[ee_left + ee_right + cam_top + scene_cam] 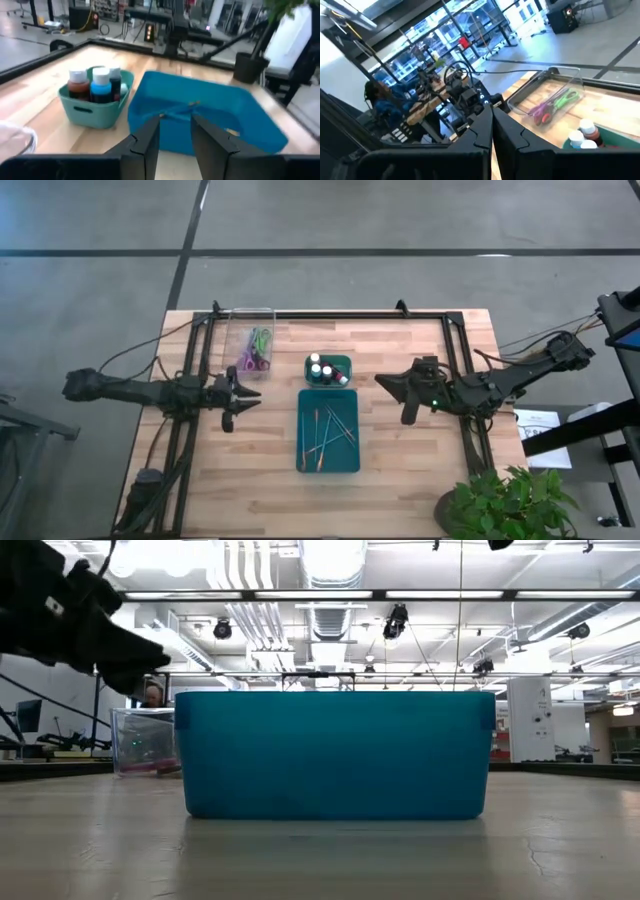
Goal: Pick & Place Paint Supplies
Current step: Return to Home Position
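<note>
Several bottles in bin, brushes in tray, scissors in box, left gripper apart, right gripper together.

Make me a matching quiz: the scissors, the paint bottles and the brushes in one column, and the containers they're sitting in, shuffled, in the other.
Column one:
1. scissors
2. paint bottles
3. brushes

Column two:
A. small teal bin
B. long blue tray
C. clear plastic box

Pairs: 1-C, 2-A, 3-B.
</note>
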You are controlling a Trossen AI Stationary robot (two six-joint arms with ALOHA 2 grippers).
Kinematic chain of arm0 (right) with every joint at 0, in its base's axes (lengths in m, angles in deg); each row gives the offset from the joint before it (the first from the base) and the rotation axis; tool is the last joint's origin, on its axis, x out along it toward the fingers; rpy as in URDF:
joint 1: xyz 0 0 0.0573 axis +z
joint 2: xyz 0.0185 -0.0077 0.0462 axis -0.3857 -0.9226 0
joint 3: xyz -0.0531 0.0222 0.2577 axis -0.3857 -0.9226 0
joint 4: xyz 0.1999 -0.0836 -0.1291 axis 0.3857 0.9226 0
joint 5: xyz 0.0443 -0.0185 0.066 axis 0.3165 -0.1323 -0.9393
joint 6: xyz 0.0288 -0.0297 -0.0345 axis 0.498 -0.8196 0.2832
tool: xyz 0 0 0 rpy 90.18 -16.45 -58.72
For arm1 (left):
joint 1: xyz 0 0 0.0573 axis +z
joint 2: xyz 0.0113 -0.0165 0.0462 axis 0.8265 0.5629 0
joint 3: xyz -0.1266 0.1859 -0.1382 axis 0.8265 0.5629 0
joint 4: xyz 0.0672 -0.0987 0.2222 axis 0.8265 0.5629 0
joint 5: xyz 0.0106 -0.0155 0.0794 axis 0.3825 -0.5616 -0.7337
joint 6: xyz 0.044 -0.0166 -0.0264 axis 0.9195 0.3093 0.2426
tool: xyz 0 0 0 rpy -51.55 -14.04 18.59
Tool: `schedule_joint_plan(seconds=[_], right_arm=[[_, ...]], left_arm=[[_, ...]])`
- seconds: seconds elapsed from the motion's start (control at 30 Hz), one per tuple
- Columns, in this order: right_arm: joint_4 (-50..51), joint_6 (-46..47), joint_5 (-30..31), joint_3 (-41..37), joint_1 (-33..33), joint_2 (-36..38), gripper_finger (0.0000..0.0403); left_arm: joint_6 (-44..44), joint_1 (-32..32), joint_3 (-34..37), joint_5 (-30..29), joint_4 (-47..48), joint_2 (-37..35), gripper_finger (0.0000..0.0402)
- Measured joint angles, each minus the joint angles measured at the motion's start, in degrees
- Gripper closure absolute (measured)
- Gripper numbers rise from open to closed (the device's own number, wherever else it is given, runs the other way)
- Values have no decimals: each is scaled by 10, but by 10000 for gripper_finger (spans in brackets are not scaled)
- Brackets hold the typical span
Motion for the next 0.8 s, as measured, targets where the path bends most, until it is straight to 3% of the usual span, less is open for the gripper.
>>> schedule_joint_plan(seconds=[0.1,0.3,0.67,0.8], right_arm=[[0,-6,14,0,0,4,394],[-13,-29,31,1,0,19,394],[-13,-124,40,4,1,71,394],[5,-184,14,13,6,118,394]], left_arm=[[15,0,0,3,68,-46,284],[50,3,-2,9,73,-104,284],[51,3,-2,8,74,-108,284],[51,3,-2,7,74,-108,284]])
